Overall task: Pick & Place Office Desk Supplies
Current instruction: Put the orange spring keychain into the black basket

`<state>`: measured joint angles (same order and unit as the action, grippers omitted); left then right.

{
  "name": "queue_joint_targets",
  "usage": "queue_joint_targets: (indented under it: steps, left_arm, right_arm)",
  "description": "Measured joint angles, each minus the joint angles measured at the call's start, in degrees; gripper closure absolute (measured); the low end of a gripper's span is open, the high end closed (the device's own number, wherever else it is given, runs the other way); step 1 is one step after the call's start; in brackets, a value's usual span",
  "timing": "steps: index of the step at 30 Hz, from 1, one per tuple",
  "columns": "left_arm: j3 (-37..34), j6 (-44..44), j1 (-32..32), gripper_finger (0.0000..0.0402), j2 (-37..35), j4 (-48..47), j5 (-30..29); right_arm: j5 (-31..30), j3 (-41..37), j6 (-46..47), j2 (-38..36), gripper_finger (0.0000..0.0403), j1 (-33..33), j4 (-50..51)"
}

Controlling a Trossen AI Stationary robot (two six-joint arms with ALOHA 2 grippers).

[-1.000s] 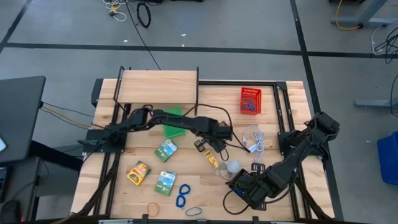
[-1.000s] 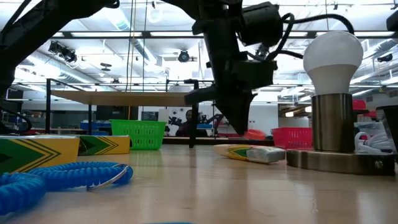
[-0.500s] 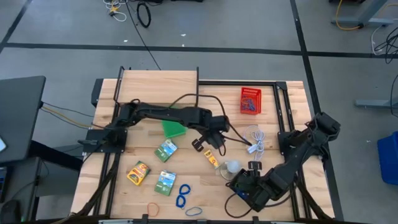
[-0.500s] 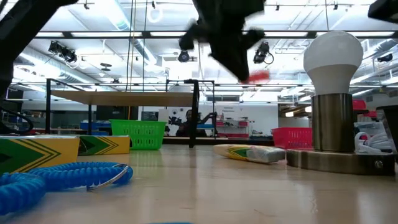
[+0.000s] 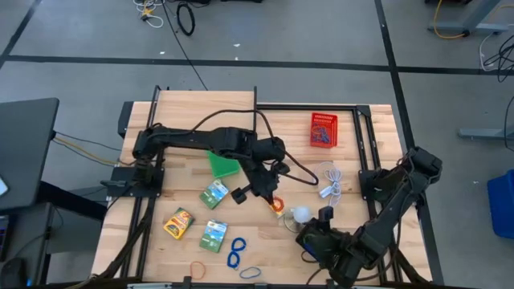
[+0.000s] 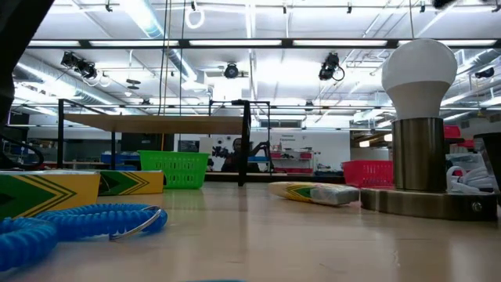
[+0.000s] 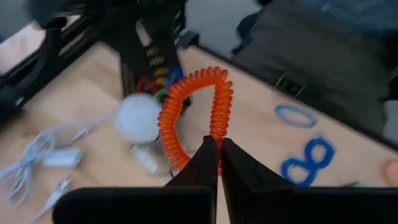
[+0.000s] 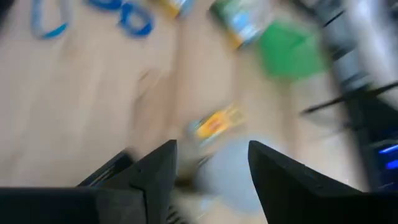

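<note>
My left gripper (image 5: 270, 198) is above the table's middle, shut on an orange coiled loop (image 7: 194, 112), left of the white ball-shaped object (image 5: 300, 214). My right gripper (image 5: 312, 234) is open and empty at the near right; its wrist view (image 8: 211, 180) is blurred. Green and yellow packets (image 5: 214, 193) (image 5: 178, 223) (image 5: 214, 235) lie flat at the near left. Blue loops (image 5: 235, 251), a pale loop (image 5: 250, 273) and an orange loop (image 5: 197, 269) lie by the near edge. A small yellow piece (image 6: 313, 192) lies in the middle. My left gripper pinches the orange loop's coiled strand (image 7: 214, 138) between its two fingertips, at one end of the loop. The fingers point down toward the table. The loop reaches out past the fingertips and is lifted clear of the table.
A green mesh basket (image 5: 223, 164) sits under the left arm and a red one (image 5: 324, 130) at the far right. The white cord (image 5: 329, 181) lies right of the middle. A raised wooden board (image 5: 205, 111) is at the far left.
My left gripper has risen from the table's middle with the orange loop, going up out of the low view, and has turned about. My right gripper has risen a little.
</note>
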<state>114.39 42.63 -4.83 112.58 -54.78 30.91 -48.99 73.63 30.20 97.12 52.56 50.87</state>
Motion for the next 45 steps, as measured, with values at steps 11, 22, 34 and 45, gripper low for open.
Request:
queue_joint_targets:
  steps: [11, 22, 34, 45]
  left_arm:
    - [0.0, 0.0, -1.2, 0.0395, -0.5, 1.7, 8.8]
    - [-4.5, 4.3, -2.1, 0.0395, 1.2, 3.8, 10.4]
    - [-8.6, 8.2, -1.5, 0.0395, 1.7, 8.9, 3.1]
    - [-8.6, 10.1, 0.5, 0.0395, 1.7, 8.7, 2.1]
  right_arm:
    - [-14.7, 0.0, -21.4, 0.0, 0.0195, -1.7, -10.0]
    - [-21.9, 0.0, -32.8, 0.0, 0.0195, -6.9, -19.0]
    - [-13.6, 0.0, -43.2, 0.0, 0.0195, -7.1, -30.1]
    - [-10.3, 0.0, -43.1, 0.0, 0.0195, -7.6, -29.4]
